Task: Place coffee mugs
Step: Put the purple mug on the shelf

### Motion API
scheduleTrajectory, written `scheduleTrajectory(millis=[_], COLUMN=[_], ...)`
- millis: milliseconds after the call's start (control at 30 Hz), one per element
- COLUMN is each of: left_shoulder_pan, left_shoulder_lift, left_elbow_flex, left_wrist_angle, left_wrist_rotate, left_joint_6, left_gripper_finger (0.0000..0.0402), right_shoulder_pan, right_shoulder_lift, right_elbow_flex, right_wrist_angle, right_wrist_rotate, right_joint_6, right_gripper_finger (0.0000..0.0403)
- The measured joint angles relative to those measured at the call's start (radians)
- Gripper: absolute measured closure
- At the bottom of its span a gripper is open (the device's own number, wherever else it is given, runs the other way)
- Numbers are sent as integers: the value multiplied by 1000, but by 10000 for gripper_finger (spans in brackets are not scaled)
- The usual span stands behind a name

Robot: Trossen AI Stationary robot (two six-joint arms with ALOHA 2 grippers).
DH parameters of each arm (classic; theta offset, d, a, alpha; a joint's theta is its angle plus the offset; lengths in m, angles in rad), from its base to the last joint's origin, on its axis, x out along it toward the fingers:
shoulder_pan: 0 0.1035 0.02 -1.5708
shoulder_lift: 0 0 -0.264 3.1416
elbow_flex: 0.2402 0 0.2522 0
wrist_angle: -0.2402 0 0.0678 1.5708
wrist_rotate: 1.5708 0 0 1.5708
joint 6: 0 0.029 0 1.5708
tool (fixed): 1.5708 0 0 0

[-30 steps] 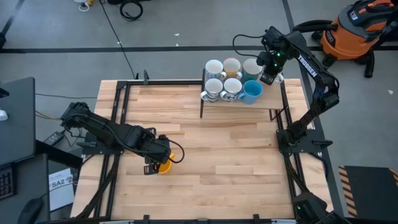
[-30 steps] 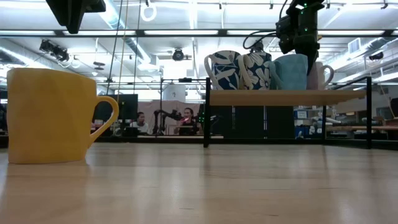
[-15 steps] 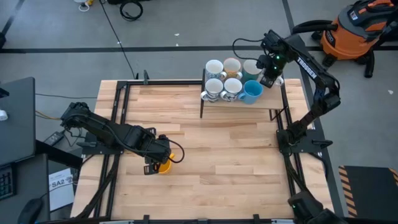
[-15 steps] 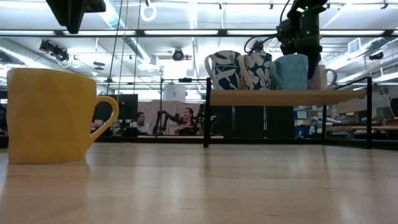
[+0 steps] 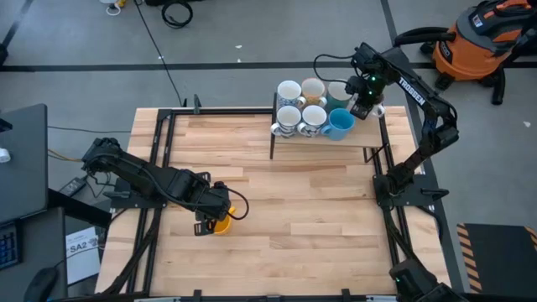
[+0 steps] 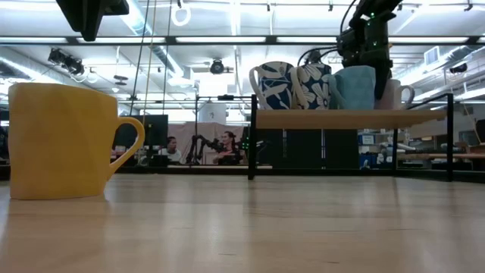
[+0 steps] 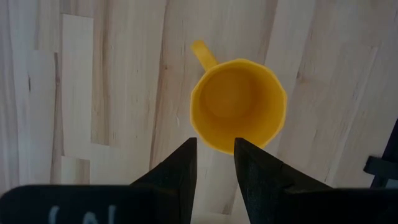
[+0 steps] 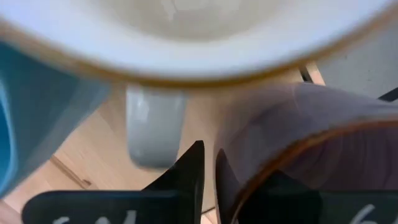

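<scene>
1. Coffee mugs (image 5: 314, 117): small handled ceramic ones, crowded in two rows on the raised wooden shelf with black metal legs (image 6: 348, 117) at the far right end of the pale butcher-block table (image 5: 319, 201)
2. Back row white, tan and pale; front row two dark-patterned white ones and a bright blue ceramic mug (image 5: 340, 124)
3. Right gripper (image 5: 362, 107) down at the shelf's right end, just beside the blue mug and right above a glossy purple ceramic mug (image 8: 298, 124)
4. From the right wrist, dark fingers (image 8: 193, 180) close together, with the purple mug's rim pressed against one of them and a white mug's handle just beyond; cannot tell whether gripping or loose
5. Apart from the rest, a yellow-orange faceted ceramic mug (image 7: 239, 102) upright on the bare table, near the left front, well away from the shelf
6. Left gripper (image 7: 216, 142) poised over that mug's near edge, opposite the handle, pointing down
7. Left claw narrow, a slim gap between the fingers (image 7: 180, 168), nothing held
</scene>
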Motion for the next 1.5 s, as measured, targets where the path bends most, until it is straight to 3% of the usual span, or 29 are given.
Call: scheduleTrajectory(millis=[500, 1167, 1500], left_shoulder_pan=[0, 0, 0], left_shoulder_lift=[0, 0, -1], left_elbow_flex=[0, 0, 0], left_wrist_angle=[0, 1, 2], left_wrist_rotate=[0, 0, 0], left_joint_6=[0, -1, -1], left_gripper_finger=[288, 288, 288], right_shoulder_pan=[0, 0, -3], right_shoulder_lift=[1, -5, -114], right_elbow_flex=[1, 3, 3], right_wrist_angle=[20, -6, 13], right_wrist_rotate=[0, 1, 1], right_joint_6=[0, -11, -16], right_gripper_finger=[274, 274, 274])
